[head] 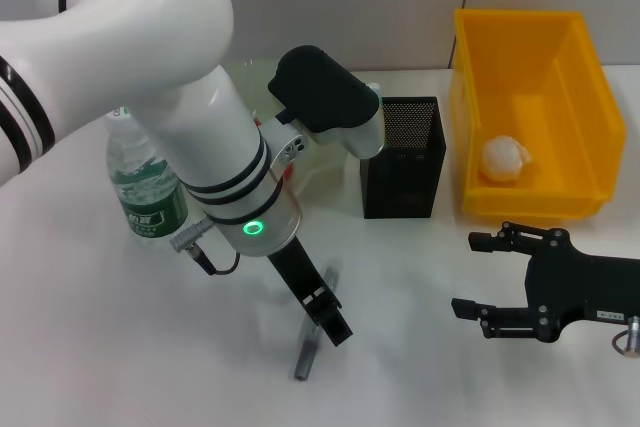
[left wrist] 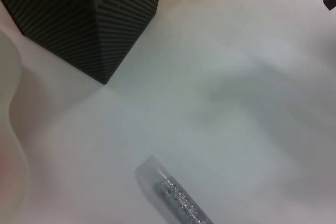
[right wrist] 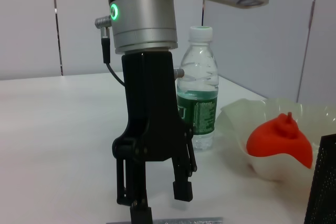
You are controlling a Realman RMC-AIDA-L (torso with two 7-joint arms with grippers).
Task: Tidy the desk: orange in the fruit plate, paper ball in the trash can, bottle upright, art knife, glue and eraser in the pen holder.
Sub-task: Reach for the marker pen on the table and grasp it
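While standing upright on the desk [head: 90,327] at far left, the bottle [head: 145,187] needing no more work. Hovering the left gripper [head: 322,327], jaws spread, straddling the art knife [head: 305,357] lying flat mid-desk, apparently lining up a pinch toward the pen holder [head: 403,157]. Resting the right gripper [head: 490,277] released near the trash can [head: 530,112], already containing 1 paper ball [head: 505,159].

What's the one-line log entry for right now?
left gripper: open, down over art knife on desk | right gripper: idle, open | paper ball: in trash can | bottle: upright
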